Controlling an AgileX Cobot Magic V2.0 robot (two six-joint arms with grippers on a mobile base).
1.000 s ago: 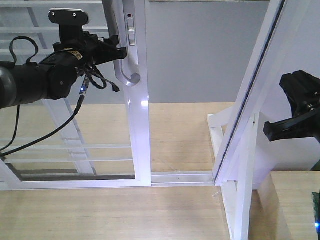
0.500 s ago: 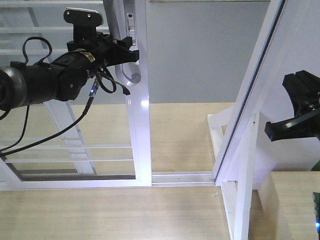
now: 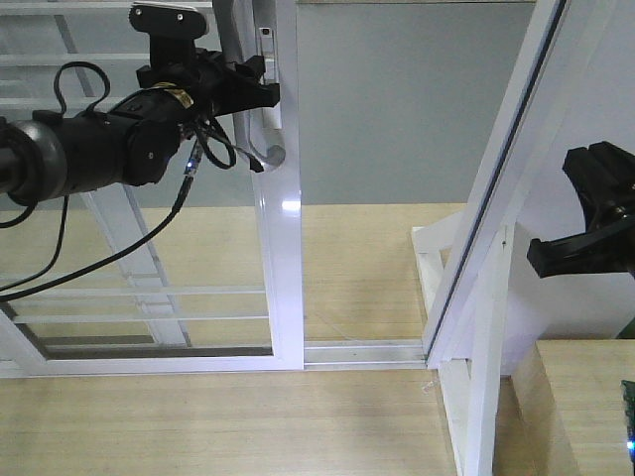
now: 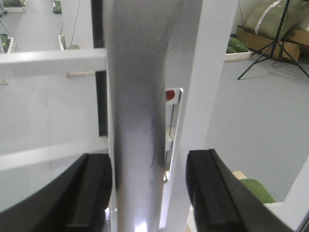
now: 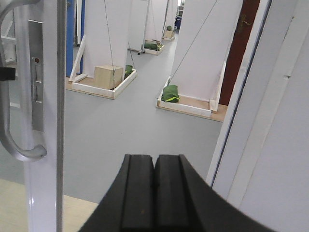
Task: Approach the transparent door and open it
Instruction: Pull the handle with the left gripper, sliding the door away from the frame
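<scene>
Now the left hand [image 4: 149, 193] has swung rightward onto the transparent door [image 3: 283, 258]'s handle [image 4: 137, 96], fingers apart on either side of it, not clamped; gripping and sliding likely come next. Well right of the handle, the right hand [image 5: 154, 166] idles, fingers together.

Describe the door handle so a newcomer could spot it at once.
Start at the transparent door, left of the front view. High on its white upright sits the curved grey handle, straddled by the left gripper; the leaning panel opposite has none.

Black arm [image 3: 89, 159]; looping black cable [image 3: 157, 226]; matte black left claw [image 3: 264, 94].
</scene>
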